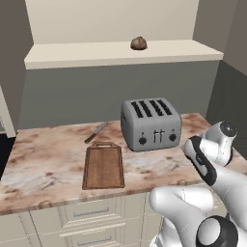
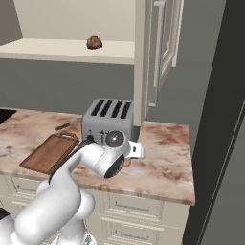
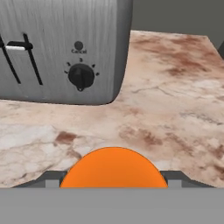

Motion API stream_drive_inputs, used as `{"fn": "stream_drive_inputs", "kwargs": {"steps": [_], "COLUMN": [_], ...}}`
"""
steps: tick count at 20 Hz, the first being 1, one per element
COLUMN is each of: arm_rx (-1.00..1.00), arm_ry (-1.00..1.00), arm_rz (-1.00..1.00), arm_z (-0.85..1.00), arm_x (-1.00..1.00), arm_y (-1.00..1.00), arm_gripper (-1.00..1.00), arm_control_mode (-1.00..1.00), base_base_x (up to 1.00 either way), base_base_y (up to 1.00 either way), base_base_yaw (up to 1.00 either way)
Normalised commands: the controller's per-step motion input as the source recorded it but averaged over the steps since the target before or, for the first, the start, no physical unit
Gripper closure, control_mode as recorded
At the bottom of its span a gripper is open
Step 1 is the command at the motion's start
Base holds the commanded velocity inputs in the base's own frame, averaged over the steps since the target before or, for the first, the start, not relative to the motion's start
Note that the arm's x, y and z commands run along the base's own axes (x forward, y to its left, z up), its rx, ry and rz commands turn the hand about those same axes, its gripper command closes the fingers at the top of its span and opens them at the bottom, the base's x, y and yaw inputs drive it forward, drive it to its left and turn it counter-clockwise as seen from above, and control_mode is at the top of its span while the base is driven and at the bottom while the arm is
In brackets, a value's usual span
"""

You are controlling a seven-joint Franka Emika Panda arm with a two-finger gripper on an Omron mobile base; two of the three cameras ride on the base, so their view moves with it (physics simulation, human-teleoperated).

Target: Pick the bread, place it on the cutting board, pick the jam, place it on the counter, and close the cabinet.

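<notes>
My hand (image 3: 113,181) grips the jam (image 3: 113,168) low over the table (image 3: 175,109), near its front edge beside the toaster (image 3: 61,48). The bread (image 1: 138,43) sits on the shelf (image 1: 87,52); the cutting board (image 1: 103,167) lies bare.

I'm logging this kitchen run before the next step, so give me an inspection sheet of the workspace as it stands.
Surface: marbled counter, dry, no spills seen.
Job's things: bread sits on the cream shelf, not yet moved; cutting board lies bare on the counter left of the toaster; jam is an orange shape between the claw's finger tips, low over the counter; cabinet door stands open.
Clutter: grey four-slot toaster; knife behind the board.
Grippers: claw appears closed on the jam, in front of the toaster.
Cables: nothing seen.
Surroundings: cream drawers under the counter; grey back wall.
</notes>
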Motion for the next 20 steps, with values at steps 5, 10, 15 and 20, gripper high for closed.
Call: {"fn": "stream_drive_inputs", "kwargs": {"steps": [5, 10, 15, 20], "arm_rx": [0.0, 0.0, 0.0, 0.0], "arm_ry": [0.05, 0.04, 0.0, 0.0], "arm_rz": [0.0, 0.0, 0.0, 0.0], "arm_z": [-0.07, -0.24, -0.36, -0.27], "arm_x": [0.03, 0.01, 0.1, 0.06], "arm_y": [-0.06, -0.02, -0.02, 0.0], "arm_gripper": [1.0, 1.0, 1.0, 1.0], "arm_control_mode": [-1.0, -1.0, -1.0, -1.0], "base_base_x": [0.0, 0.0, 0.0, 0.0], "base_base_y": [0.0, 0.0, 0.0, 0.0], "base_base_yaw": [0.0, 0.0, 0.0, 0.0]}}
